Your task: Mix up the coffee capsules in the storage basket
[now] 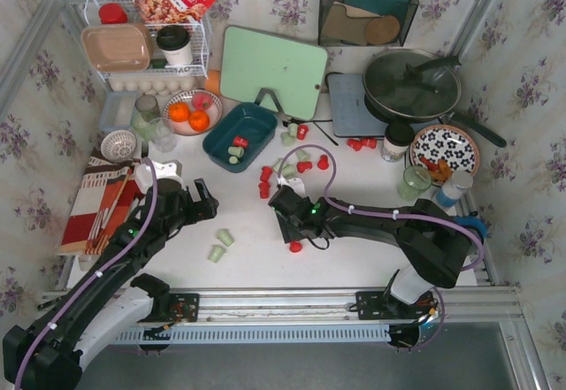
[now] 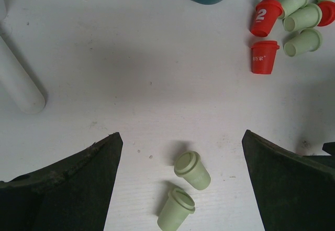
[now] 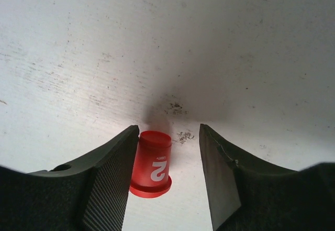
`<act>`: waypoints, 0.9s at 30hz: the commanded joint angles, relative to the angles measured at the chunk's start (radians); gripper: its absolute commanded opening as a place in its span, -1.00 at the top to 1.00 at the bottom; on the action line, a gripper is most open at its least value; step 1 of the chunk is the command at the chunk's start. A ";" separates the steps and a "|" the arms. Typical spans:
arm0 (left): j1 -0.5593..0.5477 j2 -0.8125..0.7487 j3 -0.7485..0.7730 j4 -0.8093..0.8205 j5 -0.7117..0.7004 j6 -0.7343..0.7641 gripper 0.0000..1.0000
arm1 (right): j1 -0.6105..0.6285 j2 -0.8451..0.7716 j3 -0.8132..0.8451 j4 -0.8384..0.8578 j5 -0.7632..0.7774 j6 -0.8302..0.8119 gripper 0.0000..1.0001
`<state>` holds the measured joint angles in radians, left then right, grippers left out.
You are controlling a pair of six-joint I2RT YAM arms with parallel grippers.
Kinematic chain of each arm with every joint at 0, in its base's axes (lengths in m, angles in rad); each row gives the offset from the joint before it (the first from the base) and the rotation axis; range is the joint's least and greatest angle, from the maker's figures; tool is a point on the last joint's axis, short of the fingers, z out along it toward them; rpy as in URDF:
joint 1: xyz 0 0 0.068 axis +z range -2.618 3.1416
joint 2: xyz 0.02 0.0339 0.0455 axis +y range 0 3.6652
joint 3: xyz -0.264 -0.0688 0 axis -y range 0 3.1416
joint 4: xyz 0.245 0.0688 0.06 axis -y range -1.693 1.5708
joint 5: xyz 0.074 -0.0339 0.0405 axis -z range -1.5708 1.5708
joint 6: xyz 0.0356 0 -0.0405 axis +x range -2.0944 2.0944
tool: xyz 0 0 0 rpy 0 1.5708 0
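Right gripper (image 3: pixel 167 136): jaws partly open around a red capsule (image 3: pixel 152 163), which touches one finger and is not clamped. Left gripper (image 2: pixel 181 134): jaws wide open and empty, above two green capsules (image 2: pixel 192 170). The basket (image 1: pixel 217 147), at 11 o'clock from the right gripper, holds a few capsules. Loose capsules (image 1: pixel 304 166) lie at its 4 o'clock.

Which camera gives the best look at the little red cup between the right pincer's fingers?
The right wrist view: the red capsule sits close-up inside the open right pincer, its white 2 readable. The top view shows the capsule only as a small red speck. The left wrist view misses it.
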<state>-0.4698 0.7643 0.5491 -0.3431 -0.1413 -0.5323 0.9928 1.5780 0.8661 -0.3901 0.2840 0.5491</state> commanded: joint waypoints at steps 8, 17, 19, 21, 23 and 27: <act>0.000 -0.010 0.005 -0.001 -0.006 0.000 -0.98 | 0.001 -0.004 -0.003 -0.031 -0.055 0.020 -0.01; 0.001 -0.011 0.006 -0.001 -0.004 -0.002 -0.98 | 0.014 -0.005 0.005 -0.062 -0.084 0.017 -0.04; 0.000 -0.011 0.005 -0.001 -0.004 -0.003 -0.98 | 0.014 0.003 0.005 -0.063 -0.090 0.012 -0.02; 0.000 -0.011 0.005 -0.002 -0.002 -0.002 -0.98 | 0.014 0.012 0.005 -0.064 -0.093 0.007 0.07; 0.001 -0.012 0.005 -0.002 -0.003 -0.002 -0.98 | 0.015 0.016 0.004 -0.057 -0.097 0.004 0.21; 0.000 -0.015 0.005 -0.003 -0.004 -0.002 -0.98 | 0.015 0.008 0.007 -0.040 -0.102 0.000 0.42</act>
<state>-0.4698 0.7532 0.5491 -0.3431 -0.1413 -0.5323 1.0069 1.5898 0.8661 -0.4446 0.1890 0.5587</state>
